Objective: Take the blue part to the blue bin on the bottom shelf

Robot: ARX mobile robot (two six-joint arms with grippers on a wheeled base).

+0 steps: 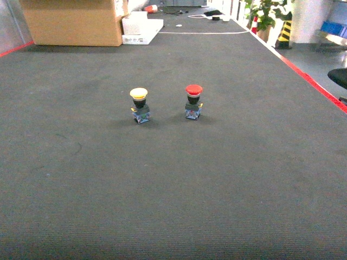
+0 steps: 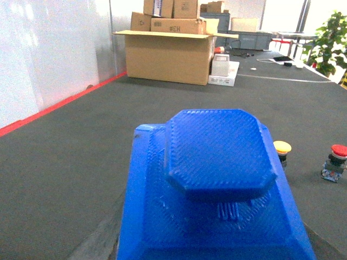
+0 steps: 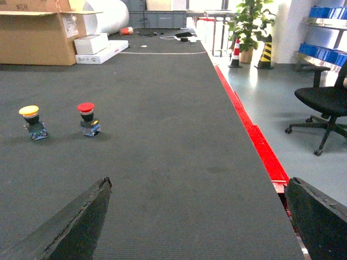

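Note:
The blue part, a ridged 3D-printed piece with an octagonal raised top, fills the left wrist view. It sits between the fingers of my left gripper, which is shut on it above the dark mat; only grey finger edges show at lower left and lower right. My right gripper hangs open over the mat with nothing between its dark fingers. Blue bins stand on a metal rack at the far right, beyond the mat's red edge; I cannot tell which level is the bottom shelf. Neither gripper shows in the head view.
A yellow push button and a red push button stand upright on the mat. Cardboard boxes sit at the back left. A red strip edges the mat on the right, with a black office chair past it.

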